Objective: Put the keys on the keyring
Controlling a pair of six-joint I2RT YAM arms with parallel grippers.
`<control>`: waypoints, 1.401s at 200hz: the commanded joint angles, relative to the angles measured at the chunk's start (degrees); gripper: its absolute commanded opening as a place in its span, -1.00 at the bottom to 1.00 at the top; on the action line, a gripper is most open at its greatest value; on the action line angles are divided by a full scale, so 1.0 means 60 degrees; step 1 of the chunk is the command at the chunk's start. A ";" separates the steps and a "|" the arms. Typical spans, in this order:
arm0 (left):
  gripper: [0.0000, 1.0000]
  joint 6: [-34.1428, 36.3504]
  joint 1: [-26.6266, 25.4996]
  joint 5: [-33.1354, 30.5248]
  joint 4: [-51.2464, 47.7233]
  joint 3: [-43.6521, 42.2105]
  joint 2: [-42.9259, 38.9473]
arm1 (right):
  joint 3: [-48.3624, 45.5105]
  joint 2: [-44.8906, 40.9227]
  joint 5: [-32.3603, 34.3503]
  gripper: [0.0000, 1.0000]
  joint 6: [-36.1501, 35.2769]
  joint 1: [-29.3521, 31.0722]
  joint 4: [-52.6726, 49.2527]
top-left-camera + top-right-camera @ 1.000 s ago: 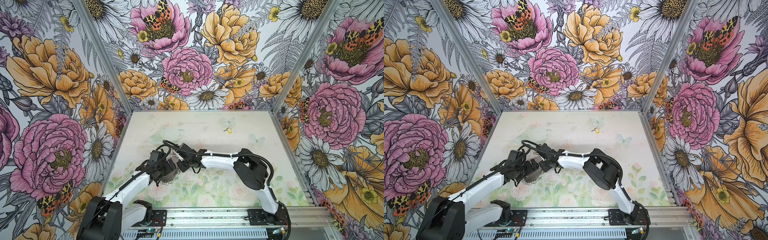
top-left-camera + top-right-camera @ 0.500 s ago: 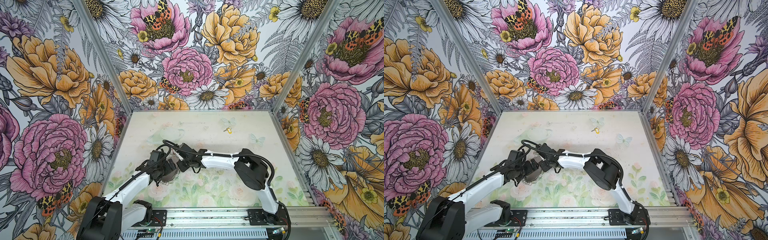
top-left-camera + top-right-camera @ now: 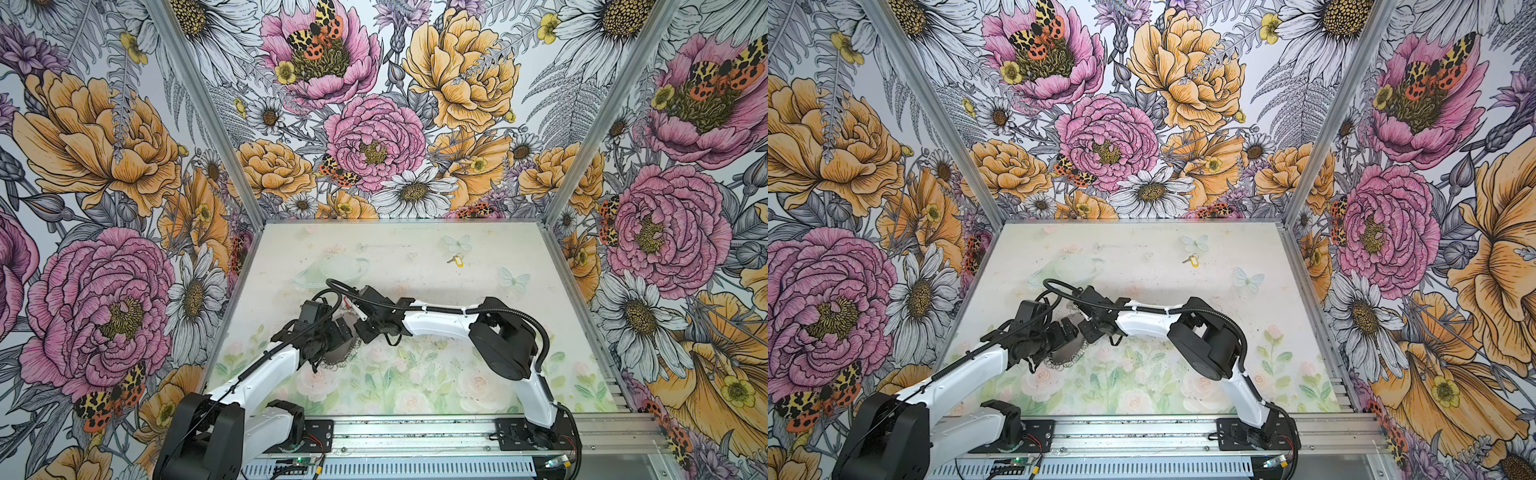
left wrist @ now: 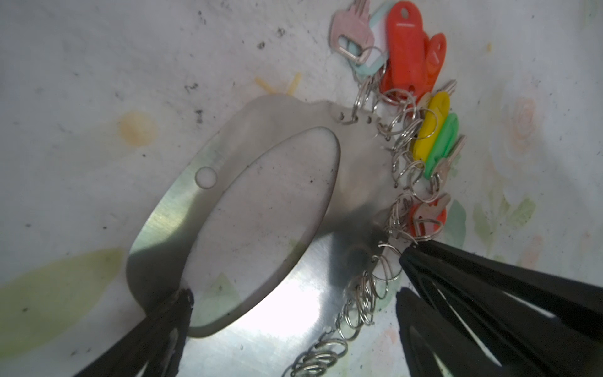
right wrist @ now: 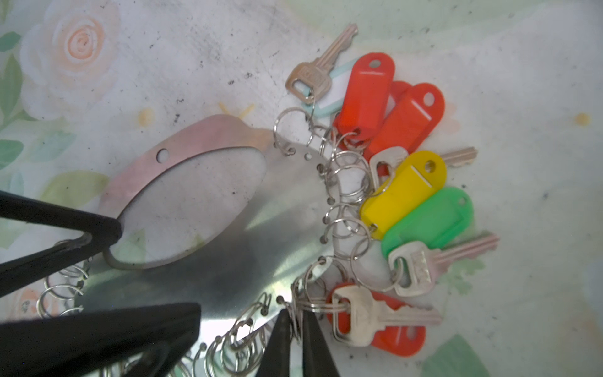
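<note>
Your left fingers (image 4: pixel 153 336) stood wide apart astride the keyring (image 4: pixel 182 209), one tip touching its rim; they were not pinching it. Your right fingers (image 5: pixel 281 346) were narrow, nipped on one split ring (image 5: pixel 297 310) at the keyring's edge. That ring carried a key (image 5: pixel 362 321) with a red tag (image 5: pixel 396 337).

In both top views you had the keyring (image 3: pixel 343 360) toward the front left of the worktop (image 3: pixel 415 374), just where your two arms met.

You had four keys on it in the right wrist view: the one on the nipped ring, one by a pale tag (image 5: pixel 332 94), one half hidden behind a yellow tag (image 5: pixel 404 192), and one beside a green tag (image 5: pixel 430 222). Counting tags there, you had one pale, one yellow and one green. Three more red ones seemed stacked near the pale tag, though the middle one was mostly covered. Bare split rings fringed the rest of the edge, overlapping too much for you to count.

Your fifth key, the loose key (image 3: pixel 457 261) with its own yellow tag, lay alone toward the back right of the worktop, well apart from the keyring and both arms.
</note>
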 commanded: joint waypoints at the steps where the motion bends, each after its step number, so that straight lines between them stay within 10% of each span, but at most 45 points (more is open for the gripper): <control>1: 0.97 0.0081 0.0087 0.0090 -0.0134 -0.0162 -0.0118 | 0.0085 -0.0120 0.0100 -0.82 -0.0035 -0.0054 0.0060; 181: 0.97 0.0197 0.0083 0.0148 -0.0178 -0.0220 -0.0649 | -0.0510 -0.1153 0.0227 -1.00 -0.0222 -0.0050 0.0423; 280: 0.87 0.0631 -0.0480 0.0748 0.1241 -0.0563 -0.4259 | -0.3192 -0.4238 -0.0568 -1.00 -0.0706 -0.0324 0.2338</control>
